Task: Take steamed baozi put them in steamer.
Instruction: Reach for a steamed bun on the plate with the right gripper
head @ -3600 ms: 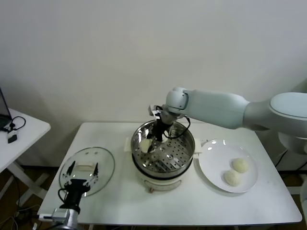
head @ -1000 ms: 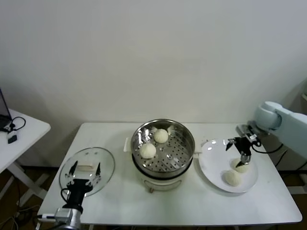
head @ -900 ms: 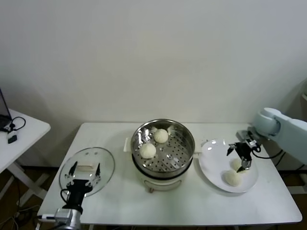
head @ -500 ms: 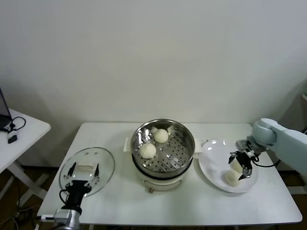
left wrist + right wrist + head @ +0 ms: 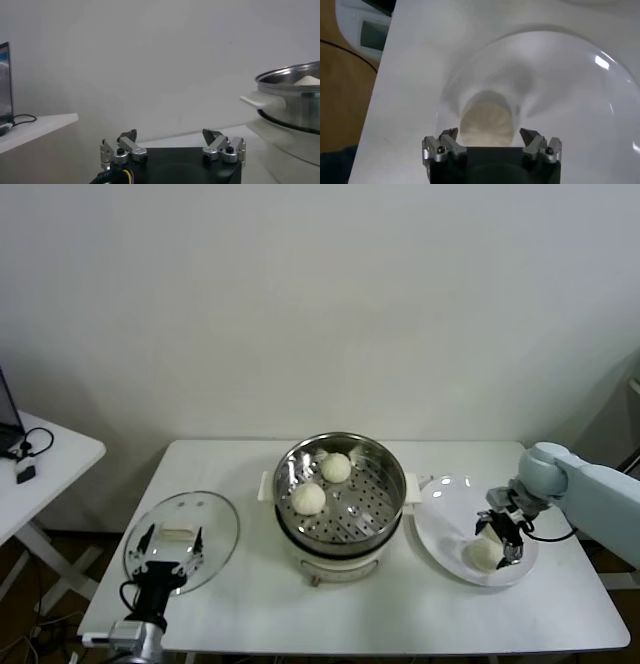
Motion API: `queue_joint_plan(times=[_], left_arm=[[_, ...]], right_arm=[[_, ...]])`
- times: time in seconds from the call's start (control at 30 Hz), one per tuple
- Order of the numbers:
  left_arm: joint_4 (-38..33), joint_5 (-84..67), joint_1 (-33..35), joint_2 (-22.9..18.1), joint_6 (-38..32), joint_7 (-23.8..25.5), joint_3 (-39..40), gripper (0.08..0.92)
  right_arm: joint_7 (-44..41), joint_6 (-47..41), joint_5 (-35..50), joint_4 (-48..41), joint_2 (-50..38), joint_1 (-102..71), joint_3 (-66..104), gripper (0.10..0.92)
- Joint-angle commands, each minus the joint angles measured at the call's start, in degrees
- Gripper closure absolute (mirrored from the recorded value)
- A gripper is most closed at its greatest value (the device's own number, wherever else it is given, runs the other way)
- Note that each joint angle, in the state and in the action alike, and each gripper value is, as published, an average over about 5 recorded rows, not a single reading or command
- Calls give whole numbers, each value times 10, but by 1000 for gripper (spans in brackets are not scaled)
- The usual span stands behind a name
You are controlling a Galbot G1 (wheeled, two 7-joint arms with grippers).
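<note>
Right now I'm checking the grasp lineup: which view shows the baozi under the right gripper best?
The right wrist view: the baozi fills the space between the open right gripper fingers, on the white plate. The head view shows it small, partly hidden by the gripper. The left wrist view misses it.

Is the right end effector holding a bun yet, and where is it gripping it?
Nothing is held yet. The right end effector is open, straddling a baozi on the plate; its fingers flank the bun's sides.

The right gripper (image 5: 501, 536) has descended to straddle a plate (image 5: 440, 529) baozi (image 5: 487, 124).
</note>
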Motion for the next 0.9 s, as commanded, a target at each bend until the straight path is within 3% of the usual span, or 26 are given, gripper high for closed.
queue_joint_plan(times=[0.03, 0.43, 0.63, 0.9], left_arm=[[1, 1, -1, 0, 1, 1, 1, 177], [2, 3, 0, 1, 1, 4, 0, 177], [3, 2, -1, 0, 1, 4, -1, 177], [4, 2, -1, 0, 0, 4, -1, 177]], right_arm=[[1, 2, -11, -5, 5, -9, 0, 203], [7, 2, -16, -11, 16, -10, -3, 205], [8, 3, -15, -11, 17, -9, -3, 291], [3, 7, -9, 7, 4, 6, 5, 304]])
